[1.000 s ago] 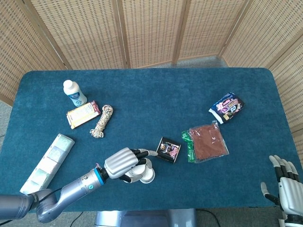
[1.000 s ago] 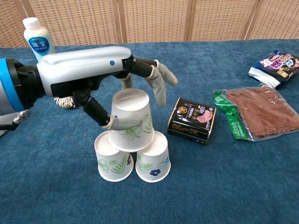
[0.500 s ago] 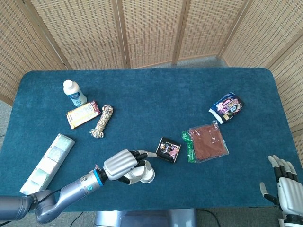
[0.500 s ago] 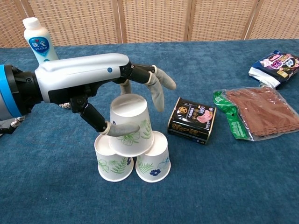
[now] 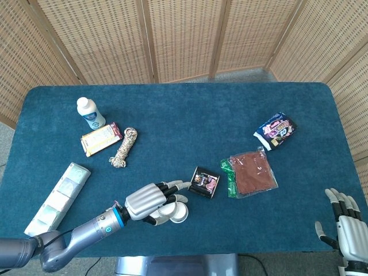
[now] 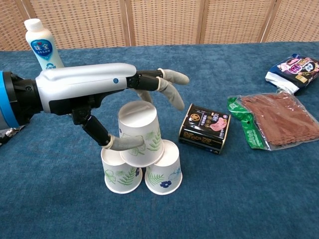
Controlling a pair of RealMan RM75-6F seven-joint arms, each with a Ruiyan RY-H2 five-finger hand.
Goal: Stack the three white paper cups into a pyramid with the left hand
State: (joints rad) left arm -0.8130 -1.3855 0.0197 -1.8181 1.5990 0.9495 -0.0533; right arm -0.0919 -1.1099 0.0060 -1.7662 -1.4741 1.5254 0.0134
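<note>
Three white paper cups with leaf prints stand upside down near the table's front edge. The top cup (image 6: 140, 132) rests on the left cup (image 6: 121, 173) and the right cup (image 6: 163, 172), which stand side by side. My left hand (image 6: 99, 92) hovers over the stack. Its fingers (image 6: 169, 84) stretch out above and behind the top cup, clear of it. Only the thumb (image 6: 124, 144) lies against that cup's front. In the head view the left hand (image 5: 148, 200) covers most of the cups (image 5: 177, 213). My right hand (image 5: 347, 223) hangs open off the table's front right corner.
A black tin (image 6: 205, 128) lies just right of the stack. Further right are a brown packet (image 6: 276, 122) and a snack bag (image 6: 294, 67). A white bottle (image 6: 44, 45), a bar (image 5: 101, 138), a rope coil (image 5: 125, 146) and a long box (image 5: 58, 194) lie to the left.
The left hand's fingers have lifted off the top cup and straightened out. The cup has settled lower onto the two bottom cups. The right hand has barely moved.
</note>
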